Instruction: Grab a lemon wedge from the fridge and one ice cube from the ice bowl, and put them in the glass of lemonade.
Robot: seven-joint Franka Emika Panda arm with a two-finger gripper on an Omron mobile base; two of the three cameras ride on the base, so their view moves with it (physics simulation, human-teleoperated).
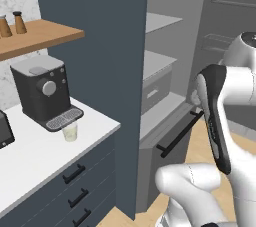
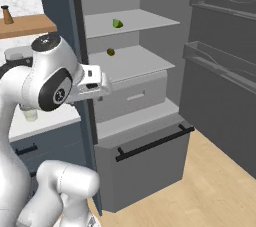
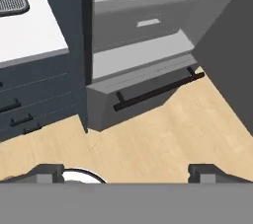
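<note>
Home kitchen: open fridge (image 2: 135, 71) with shelves, coffee machine (image 1: 42, 91) sat on white counter (image 1: 35, 151), dark drawer cabinets (image 1: 75, 181) below, wood floor (image 3: 163, 139).

The fridge (image 2: 150, 136) stands open, the lemon wedge (image 2: 117, 23) on its upper shelf; the glass of lemonade (image 1: 70, 132) sits on the counter.

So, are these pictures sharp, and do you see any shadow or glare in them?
Left base view: slightly soft, even light, no glare; the glass of lemonade casts almost no shadow. Right base view: the fridge interior is flatly lit, and the lemon wedge stays readable. Hand view: the open gripper tips look blurred at the bottom.
</note>
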